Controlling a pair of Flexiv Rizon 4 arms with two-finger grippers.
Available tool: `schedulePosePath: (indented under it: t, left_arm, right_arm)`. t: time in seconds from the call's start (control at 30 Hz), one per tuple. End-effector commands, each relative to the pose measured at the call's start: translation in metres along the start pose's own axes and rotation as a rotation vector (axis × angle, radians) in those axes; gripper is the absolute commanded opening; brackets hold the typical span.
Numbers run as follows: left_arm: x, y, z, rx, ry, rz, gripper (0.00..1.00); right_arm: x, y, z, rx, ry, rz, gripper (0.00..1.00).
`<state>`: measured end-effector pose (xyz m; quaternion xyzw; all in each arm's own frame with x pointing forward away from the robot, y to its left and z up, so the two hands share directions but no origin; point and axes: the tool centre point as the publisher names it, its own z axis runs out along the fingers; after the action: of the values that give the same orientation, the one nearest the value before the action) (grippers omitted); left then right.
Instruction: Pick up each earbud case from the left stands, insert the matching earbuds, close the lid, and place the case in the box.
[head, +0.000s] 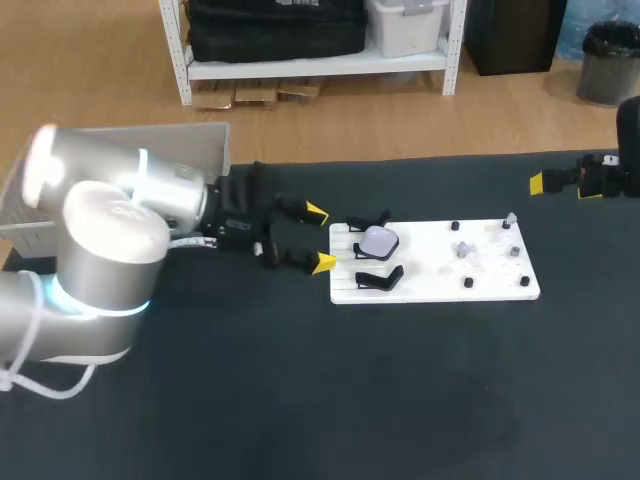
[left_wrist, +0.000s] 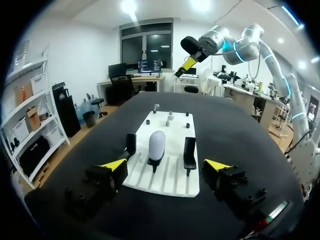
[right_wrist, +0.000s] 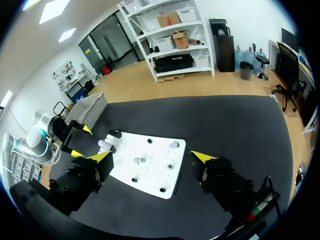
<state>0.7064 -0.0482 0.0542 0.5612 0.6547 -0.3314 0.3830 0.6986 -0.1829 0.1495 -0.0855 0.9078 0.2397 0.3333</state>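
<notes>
**Position of the task's thing.** One earbud case (head: 378, 240), pale and rounded, sits on the middle of three black stands (head: 380, 279) at the left end of a white board (head: 500, 292). The left wrist view shows it upright on its stand, with the stands either side carrying nothing. Two small pale pieces (head: 463, 248), probably the earbuds, lie among black pegs (head: 467, 283) on the right half of the board. They are too small to confirm. A grey box (head: 205, 145) stands at the far left of the table, partly hidden behind the left arm.

**Grippers.** The left gripper (head: 321, 238) lies just left of the board, pointed at the case. Its fingers are spread wide with nothing between them. The case is ahead of the tips and apart from them. The right gripper (right_wrist: 151, 156) is at the far right, well apart from the board, also spread wide and empty.

**Stage.** In my judgement the first pick-up is not yet made.

**Handling assessment.** The case looks small, light and rigid, with a smooth curved shell that is likely to be slippery. A pinch near either rounded end could squirt it out. Hold is best taken across the two broad sides at mid-height, squarely centred and with moderate force. It should then be lifted straight off the stand, so that neither stand nor board is dragged. The lid seam is not discernible, so pressure near the top may bear on the lid.
</notes>
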Motion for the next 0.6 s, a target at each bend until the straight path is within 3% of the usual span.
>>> schedulePosePath:
  t: [0.03, 0.43, 0.6]
  left_arm:
    - [0.003, 0.012, 0.027, 0.025, -0.019, 0.011, 1.00]
    - [-0.005, 0.024, 0.051, 0.078, -0.042, 0.030, 1.00]
    - [-0.009, 0.024, 0.059, 0.096, -0.045, 0.034, 0.90]
  right_arm:
    - [0.000, -0.001, 0.001, -0.001, 0.000, -0.001, 1.00]
    - [0.000, -0.001, 0.001, -0.001, 0.000, -0.001, 1.00]
    - [0.000, -0.001, 0.001, -0.001, 0.000, -0.001, 1.00]
